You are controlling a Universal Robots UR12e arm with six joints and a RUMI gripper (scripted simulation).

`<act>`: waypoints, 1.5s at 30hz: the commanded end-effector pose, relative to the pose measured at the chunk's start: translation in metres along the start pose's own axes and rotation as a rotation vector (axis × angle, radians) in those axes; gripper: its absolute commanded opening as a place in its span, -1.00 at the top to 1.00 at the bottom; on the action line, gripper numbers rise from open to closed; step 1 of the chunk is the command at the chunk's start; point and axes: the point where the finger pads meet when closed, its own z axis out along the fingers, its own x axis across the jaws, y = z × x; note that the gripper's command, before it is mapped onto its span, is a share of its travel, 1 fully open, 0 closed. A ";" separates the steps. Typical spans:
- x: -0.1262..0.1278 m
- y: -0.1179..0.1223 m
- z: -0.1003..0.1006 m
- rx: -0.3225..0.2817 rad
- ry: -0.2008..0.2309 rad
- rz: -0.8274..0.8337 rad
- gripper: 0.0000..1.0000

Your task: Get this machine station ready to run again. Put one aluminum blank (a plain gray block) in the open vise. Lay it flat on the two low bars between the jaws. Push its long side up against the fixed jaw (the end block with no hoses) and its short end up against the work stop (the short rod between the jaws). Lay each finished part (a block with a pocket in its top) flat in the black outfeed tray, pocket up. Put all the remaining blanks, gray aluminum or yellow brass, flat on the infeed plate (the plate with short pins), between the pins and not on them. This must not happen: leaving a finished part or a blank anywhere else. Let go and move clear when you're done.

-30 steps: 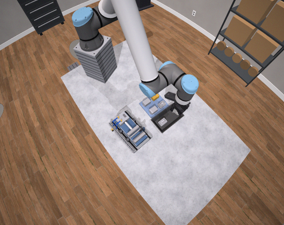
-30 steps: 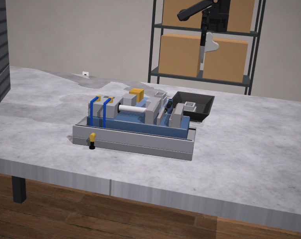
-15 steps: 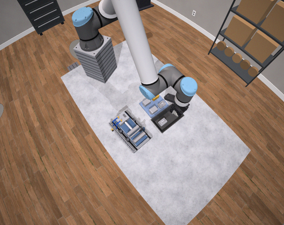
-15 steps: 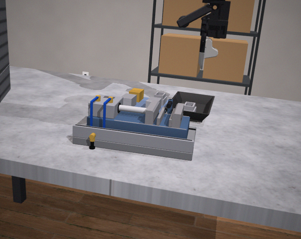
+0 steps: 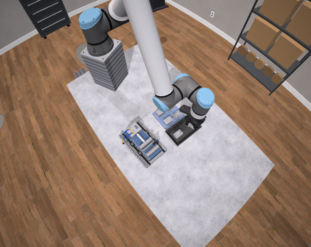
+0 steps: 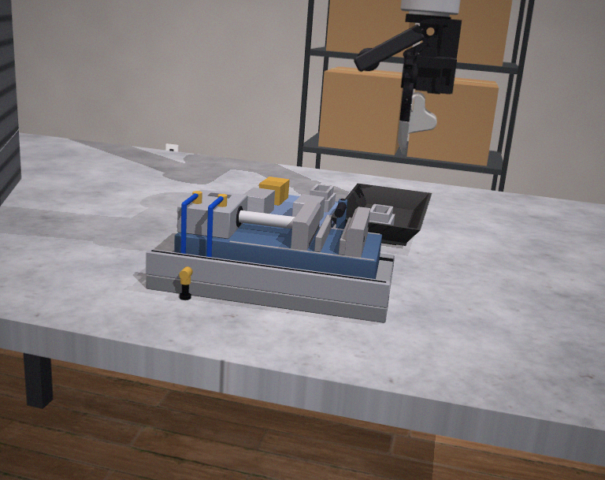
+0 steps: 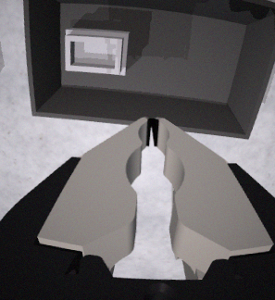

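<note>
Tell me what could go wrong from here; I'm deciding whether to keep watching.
The gripper is shut and empty above the black outfeed tray; descending with fingers closed, it could knock the finished part already lying there. Another pocketed part waits on the infeed plate, and the vise looks unloaded.

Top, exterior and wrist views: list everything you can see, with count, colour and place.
table: one, mottled gray, under everything
vise: one, blue and gray, on table
infeed plate: one, blue, behind vise
outfeed tray: one, black, beside plate
finished parts: two, gray; one in tray, one on plate
brass blank: one, yellow, behind vise
gray blank: at least one, on plate
shelf rack: one, dark, holding brown boxes
drawer cabinet: one, black, by wall
arm: one, white, on gray pedestal
hand: one, gray, shut, empty, above tray's rim
</note>
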 end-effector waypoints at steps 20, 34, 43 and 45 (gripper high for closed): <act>0.000 0.001 0.014 -0.002 0.000 0.000 1.00; 0.000 0.001 0.014 -0.002 0.000 0.000 1.00; 0.000 0.001 0.014 -0.002 0.000 0.000 1.00; 0.000 0.001 0.014 -0.002 0.000 0.000 1.00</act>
